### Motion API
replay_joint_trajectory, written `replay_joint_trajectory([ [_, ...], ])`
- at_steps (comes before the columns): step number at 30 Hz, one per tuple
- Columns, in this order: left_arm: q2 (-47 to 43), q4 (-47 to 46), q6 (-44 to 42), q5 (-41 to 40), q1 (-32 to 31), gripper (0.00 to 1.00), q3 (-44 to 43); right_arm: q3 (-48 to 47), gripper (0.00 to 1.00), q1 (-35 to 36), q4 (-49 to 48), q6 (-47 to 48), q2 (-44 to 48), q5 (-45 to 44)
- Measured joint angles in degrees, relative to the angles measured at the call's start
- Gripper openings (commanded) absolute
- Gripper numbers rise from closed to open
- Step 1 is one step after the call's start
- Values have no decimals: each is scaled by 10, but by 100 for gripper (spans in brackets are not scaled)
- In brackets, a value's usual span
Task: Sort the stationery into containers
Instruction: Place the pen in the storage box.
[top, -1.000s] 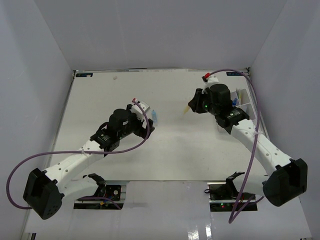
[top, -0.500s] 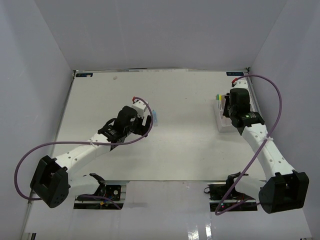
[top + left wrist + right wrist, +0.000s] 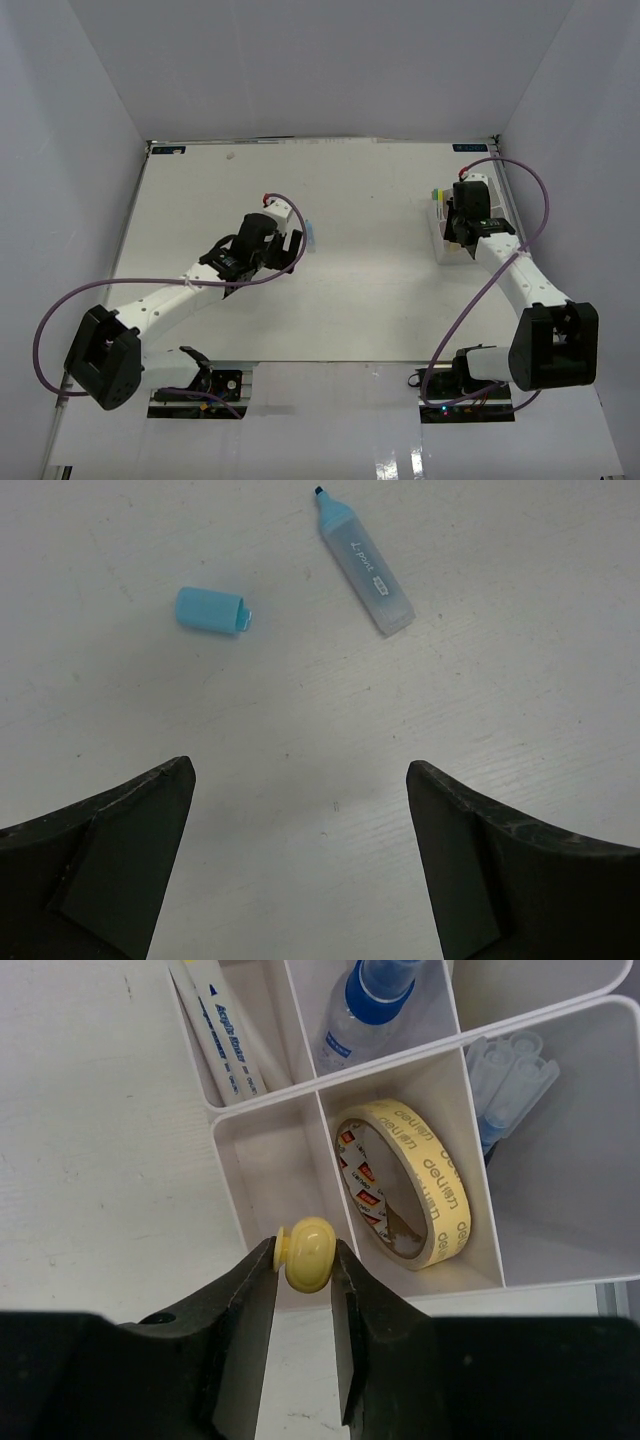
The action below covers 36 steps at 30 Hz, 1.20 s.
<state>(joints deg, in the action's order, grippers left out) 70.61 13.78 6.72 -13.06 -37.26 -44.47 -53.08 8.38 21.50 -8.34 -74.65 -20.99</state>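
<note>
My right gripper (image 3: 306, 1260) is shut on a yellow tube (image 3: 308, 1252), seen end-on. It holds the tube above the near-left compartment of the white organizer box (image 3: 395, 1058), beside a roll of yellow tape (image 3: 405, 1182). In the top view this gripper (image 3: 462, 228) hangs over the box (image 3: 441, 243) at the table's right edge. My left gripper (image 3: 300, 810) is open and empty above the table. An uncapped light-blue highlighter (image 3: 365, 568) and its cap (image 3: 211, 611) lie just beyond it. The highlighter also shows in the top view (image 3: 309, 234), right of the left gripper (image 3: 293, 247).
Other compartments hold white markers (image 3: 220, 1035), a blue-capped bottle (image 3: 365, 1005) and pale blue tubes (image 3: 505, 1085). White walls close in the table on three sides. The box stands close to the right wall.
My right arm has swung from mid-table to the right with the yellow tube and now hangs over the organizer box. My left arm has come down slightly.
</note>
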Motion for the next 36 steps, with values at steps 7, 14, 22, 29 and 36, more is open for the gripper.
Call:
replay_joint_trajectory([
  [7, 35, 19, 38, -21, 1, 98, -20, 7, 54, 0, -8, -4, 6, 5],
  [14, 64, 49, 119, -26, 1, 98, -53, 7, 73, -1, -12, -4, 75, 49],
  [22, 91, 63, 198, -27, 1, 98, -79, 52, 90, -1, -84, -2, 224, 151],
  [29, 130, 70, 238, -27, 1, 98, -96, 76, 92, 1, -130, -2, 228, 264],
  [36, 120, 78, 237, -40, 16, 98, -96, 74, 92, 84, -129, -3, 153, 296],
])
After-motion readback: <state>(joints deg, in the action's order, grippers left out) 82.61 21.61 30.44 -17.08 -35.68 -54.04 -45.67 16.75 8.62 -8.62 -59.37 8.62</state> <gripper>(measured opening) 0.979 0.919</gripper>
